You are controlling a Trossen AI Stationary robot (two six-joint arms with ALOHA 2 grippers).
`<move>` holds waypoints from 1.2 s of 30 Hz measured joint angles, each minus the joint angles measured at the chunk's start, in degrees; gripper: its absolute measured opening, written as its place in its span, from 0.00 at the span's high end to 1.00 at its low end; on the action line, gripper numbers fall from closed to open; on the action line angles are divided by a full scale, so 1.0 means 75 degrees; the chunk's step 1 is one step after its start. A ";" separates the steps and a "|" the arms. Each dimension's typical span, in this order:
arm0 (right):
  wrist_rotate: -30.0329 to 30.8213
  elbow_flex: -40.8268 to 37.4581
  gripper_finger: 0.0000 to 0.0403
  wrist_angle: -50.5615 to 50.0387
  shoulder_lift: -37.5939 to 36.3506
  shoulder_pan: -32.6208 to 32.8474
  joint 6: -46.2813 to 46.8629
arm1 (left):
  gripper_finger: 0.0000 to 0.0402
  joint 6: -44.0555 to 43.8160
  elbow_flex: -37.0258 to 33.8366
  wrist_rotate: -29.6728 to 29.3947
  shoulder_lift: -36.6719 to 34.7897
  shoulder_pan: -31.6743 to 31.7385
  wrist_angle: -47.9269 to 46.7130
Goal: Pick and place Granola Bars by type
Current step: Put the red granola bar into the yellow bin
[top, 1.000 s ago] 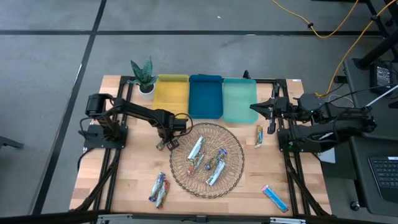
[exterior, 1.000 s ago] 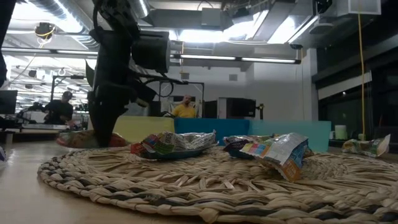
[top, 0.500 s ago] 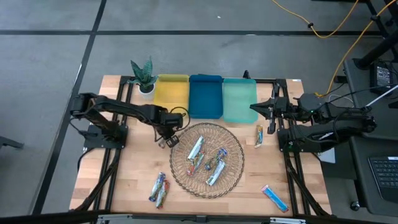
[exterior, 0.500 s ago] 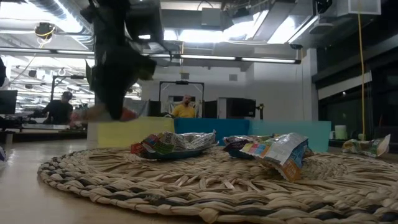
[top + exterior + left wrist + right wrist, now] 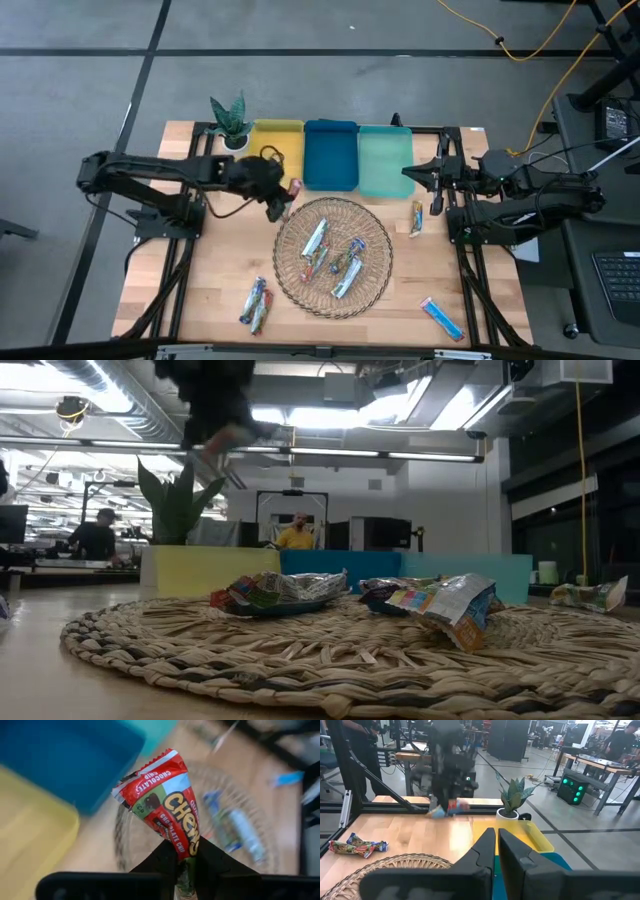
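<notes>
Carrying step: left gripper (image 5: 281, 195) clamped on a red-orange bar (image 5: 167, 802), lifted between wicker basket (image 5: 372, 222) and yellow tray (image 5: 262, 160), near the table's far edge. Next: reach over the matching tray, then release. Right gripper (image 5: 410, 173) parked over the teal tray's (image 5: 384, 185) corner, jaws nearly closed, empty.

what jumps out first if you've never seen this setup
The left gripper, jaws shut on a red granola bar, holds it above the table between the wicker basket and the yellow tray. The basket sits mid-table with several wrapped bars inside; the yellow, blue and teal trays line the far edge. The right gripper waits by the teal tray.
</notes>
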 joint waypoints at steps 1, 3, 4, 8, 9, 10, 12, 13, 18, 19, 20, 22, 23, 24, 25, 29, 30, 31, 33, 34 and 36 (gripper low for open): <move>0.0000 0.0000 0.94 0.0000 0.0000 0.0000 -0.0003 | 0.92 0.0065 0.0000 -0.0006 -0.0154 0.0000 0.0100; 0.0003 0.0000 0.94 0.0000 0.0000 0.0003 0.0000 | 0.92 0.0149 0.0000 -0.0026 -0.0437 0.0000 0.0322; 0.0002 0.0000 0.94 0.0000 0.0000 0.0003 -0.0002 | 0.92 0.0163 0.0006 -0.0054 -0.0563 0.0000 0.0384; 0.0000 0.0000 0.94 0.0000 0.0000 0.0003 -0.0003 | 0.92 0.0336 0.0006 -0.0267 -0.0967 0.0002 0.0373; 0.0000 0.0000 0.94 0.0000 0.0000 0.0003 -0.0003 | 0.92 0.0395 0.0006 -0.0275 -0.1035 0.0002 0.0378; 0.0003 0.0000 0.94 0.0000 0.0000 0.0001 0.0000 | 0.92 0.0420 0.0006 -0.0276 -0.1094 0.0001 0.0404; 0.0003 0.0000 0.94 0.0000 0.0000 0.0003 0.0000 | 0.92 0.0429 0.0092 -0.0279 -0.1141 0.0009 0.0338; 0.0003 0.0000 0.94 -0.0002 0.0000 0.0003 0.0000 | 0.92 0.0471 0.0176 -0.0279 -0.1139 0.0024 0.0272; 0.0003 0.0000 0.94 0.0000 0.0022 0.0003 0.0000 | 0.92 0.0567 0.1028 -0.0345 -0.0869 0.0310 -0.0494; 0.0003 0.0000 0.94 0.0000 0.0032 0.0000 0.0008 | 0.92 0.0612 0.1261 -0.0399 -0.0767 0.0396 -0.0687; 0.0003 0.0000 0.94 -0.0003 0.0055 0.0003 0.0012 | 0.92 0.0678 0.1496 -0.0442 -0.0664 0.0482 -0.0902; 0.0003 0.0000 0.94 -0.0003 0.0121 0.0002 0.0015 | 0.92 0.0880 0.2011 -0.0483 -0.0432 0.0659 -0.1361; 0.0003 0.0000 0.94 -0.0005 0.0157 0.0001 0.0015 | 0.92 0.0989 0.2258 -0.0483 -0.0309 0.0753 -0.1533; 0.0002 0.0000 0.94 -0.0006 0.0200 0.0003 0.0010 | 0.92 0.1087 0.2526 -0.0481 -0.0169 0.0859 -0.1769; 0.0003 0.0000 0.94 -0.0002 0.0247 0.0001 0.0009 | 0.92 0.1154 0.2772 -0.0480 -0.0034 0.0964 -0.2001; 0.0003 -0.0003 0.94 -0.0009 0.0427 0.0000 0.0006 | 0.92 0.1317 0.3775 -0.0536 0.0557 0.1400 -0.3018; 0.0003 -0.0003 0.94 -0.0009 0.0464 0.0000 0.0006 | 0.92 0.1364 0.4008 -0.0542 0.0698 0.1494 -0.3273; 0.0000 -0.0003 0.94 -0.0004 0.0493 0.0001 0.0006 | 0.92 0.1426 0.4233 -0.0544 0.0838 0.1578 -0.3507; 0.0003 -0.0003 0.94 -0.0005 0.0548 0.0000 0.0006 | 0.92 0.1611 0.4629 -0.0539 0.1101 0.1753 -0.3852; 0.0003 -0.0003 0.94 -0.0005 0.0567 0.0000 0.0006 | 0.92 0.1744 0.4808 -0.0536 0.1208 0.1841 -0.3962; 0.0003 -0.0003 0.94 -0.0004 0.0590 0.0001 0.0006 | 0.92 0.1963 0.5063 -0.0534 0.1374 0.2049 -0.4132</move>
